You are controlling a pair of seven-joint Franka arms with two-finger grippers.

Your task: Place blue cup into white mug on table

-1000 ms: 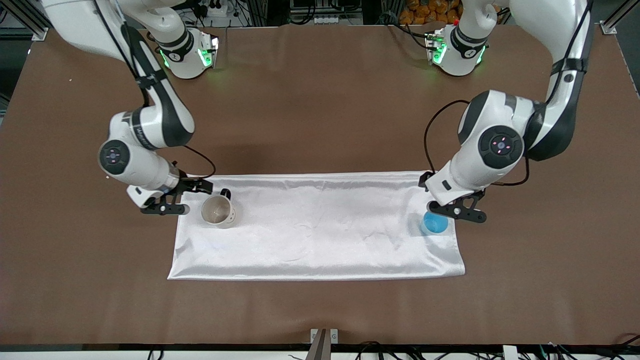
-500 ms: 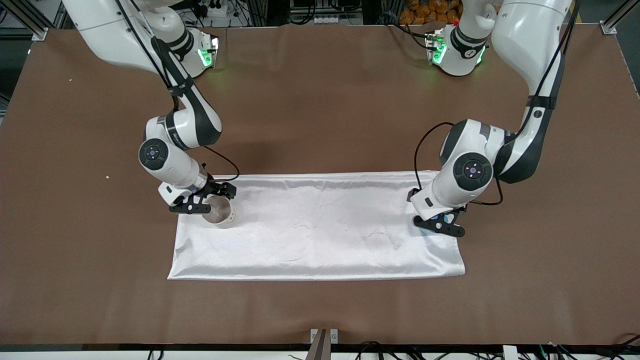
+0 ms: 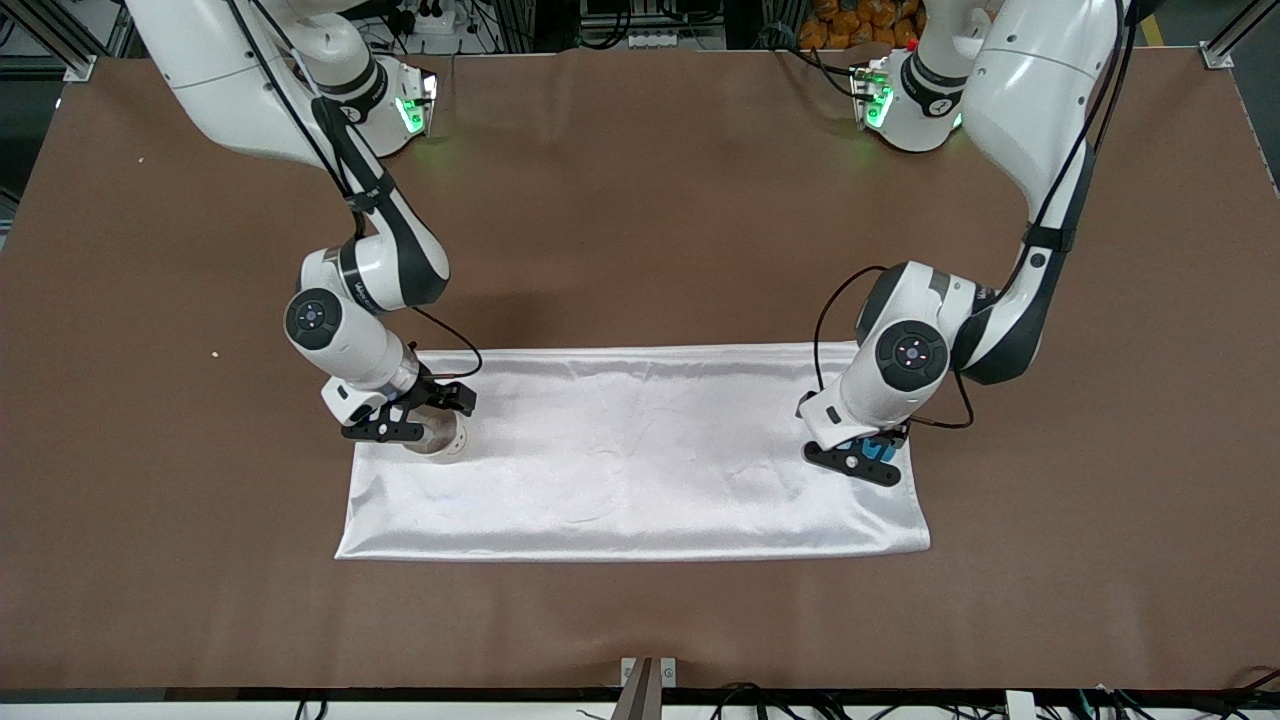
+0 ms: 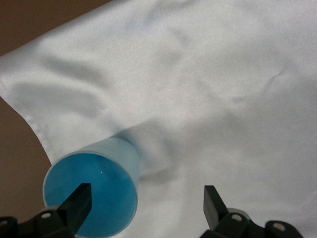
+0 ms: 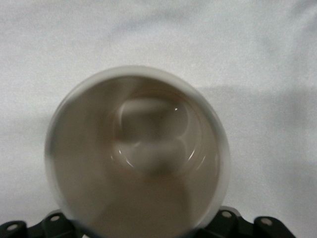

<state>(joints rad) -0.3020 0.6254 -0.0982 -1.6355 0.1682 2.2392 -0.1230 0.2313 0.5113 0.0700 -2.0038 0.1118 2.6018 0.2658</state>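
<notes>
The blue cup (image 3: 878, 447) stands upright on a white cloth (image 3: 640, 470) at the left arm's end. My left gripper (image 3: 866, 456) is low over it and open. In the left wrist view one fingertip (image 4: 79, 198) sits over the blue cup (image 4: 99, 173) and its mouth, the other over bare cloth beside it, the left gripper (image 4: 146, 201) spanning the wall. The white mug (image 3: 447, 442) stands on the cloth's other end. My right gripper (image 3: 422, 416) is down around it, open, jaws either side. The white mug (image 5: 138, 153) fills the right wrist view and partly hides the gripper's fingers.
The cloth lies flat across the middle of the brown table (image 3: 640, 200), with a wide stretch of it between the two cups. A small pale crumb (image 3: 214, 353) lies on the table toward the right arm's end. A metal bracket (image 3: 648, 672) sits at the table's near edge.
Both arms swung in toward the cloth and came down. The right gripper moved from beside the mug to around it. The left gripper shifted onto the blue cup.
</notes>
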